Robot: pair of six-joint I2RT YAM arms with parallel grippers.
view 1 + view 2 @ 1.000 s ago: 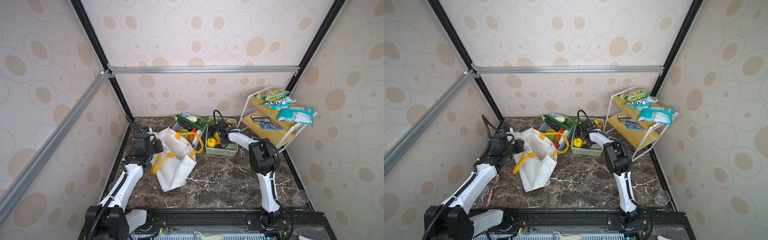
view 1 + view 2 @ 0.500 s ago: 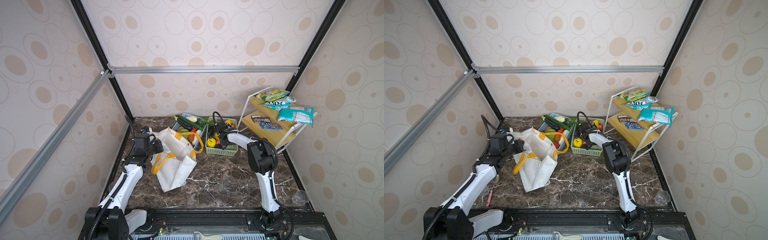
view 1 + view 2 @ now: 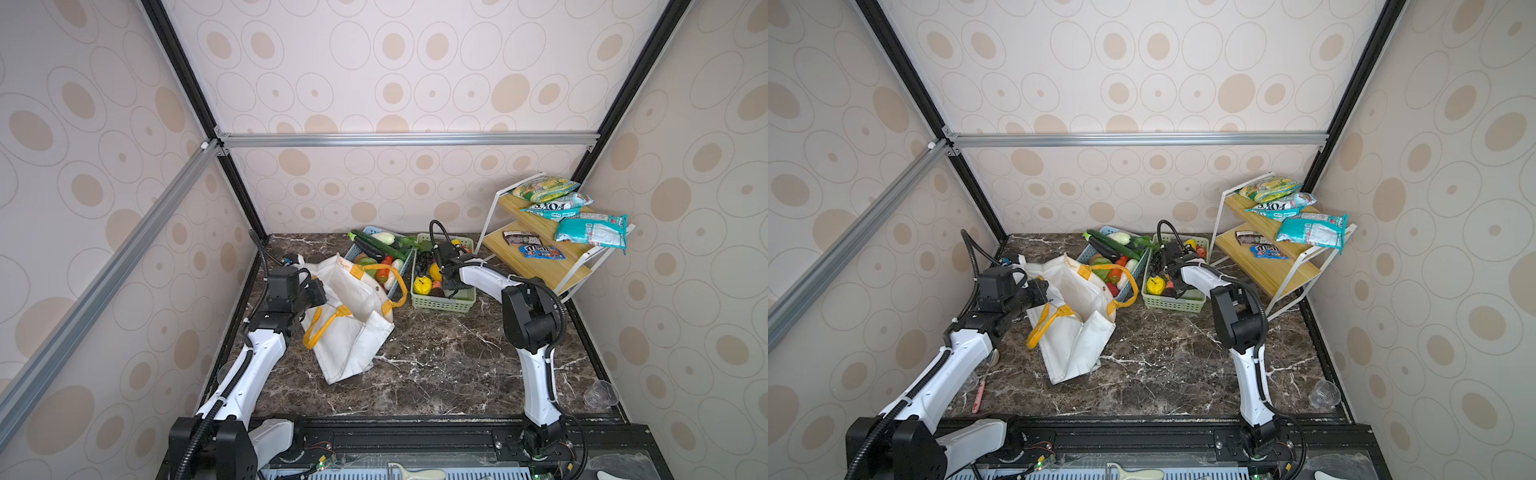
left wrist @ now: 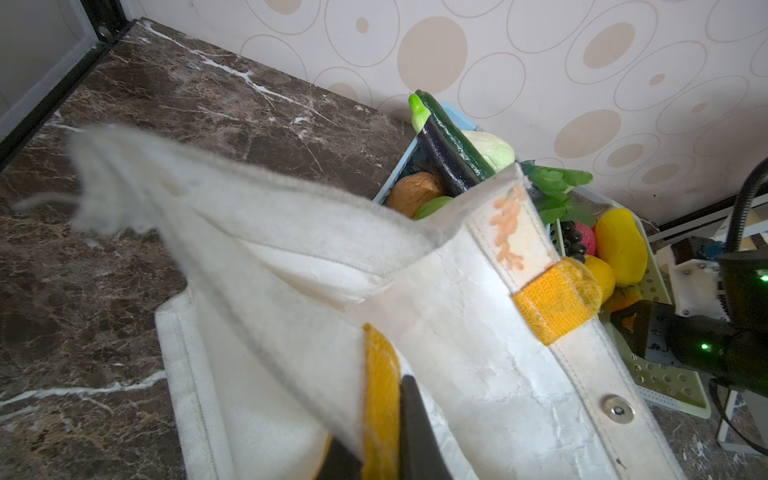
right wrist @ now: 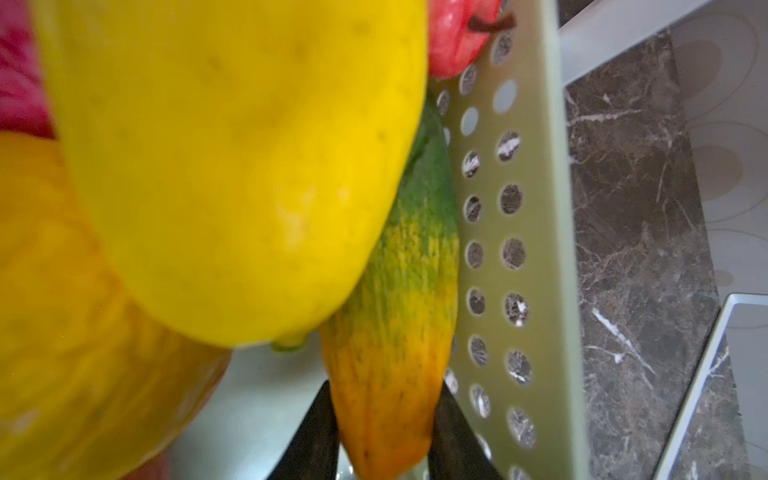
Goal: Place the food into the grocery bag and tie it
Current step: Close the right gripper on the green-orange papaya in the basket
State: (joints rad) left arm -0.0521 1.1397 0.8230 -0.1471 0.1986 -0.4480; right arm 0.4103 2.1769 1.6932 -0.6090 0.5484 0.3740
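Note:
The white grocery bag (image 3: 353,324) (image 3: 1075,332) stands open on the marble table, its mouth held up. My left gripper (image 3: 318,291) (image 4: 378,432) is shut on the bag's rim at a yellow-orange handle tab (image 4: 380,395). The food lies in the green basket (image 3: 442,305) (image 5: 536,208): a yellow fruit (image 3: 423,286) (image 5: 232,166), dark grapes (image 3: 422,262), and red and orange pieces. My right gripper (image 3: 446,286) (image 5: 384,390) is down inside this basket. Its jaws press both sides of an orange-green fruit (image 5: 395,291) lying by the basket wall.
A blue basket (image 3: 357,249) of toy vegetables stands behind the bag. A wooden two-tier shelf (image 3: 540,266) with snack packets fills the back right corner. A clear plastic cup (image 3: 600,392) sits at the front right edge, and a pink tool (image 3: 978,397) lies front left.
The right gripper's jaws have narrowed onto the orange-green fruit in the green basket. The left arm and the bag have stayed put.

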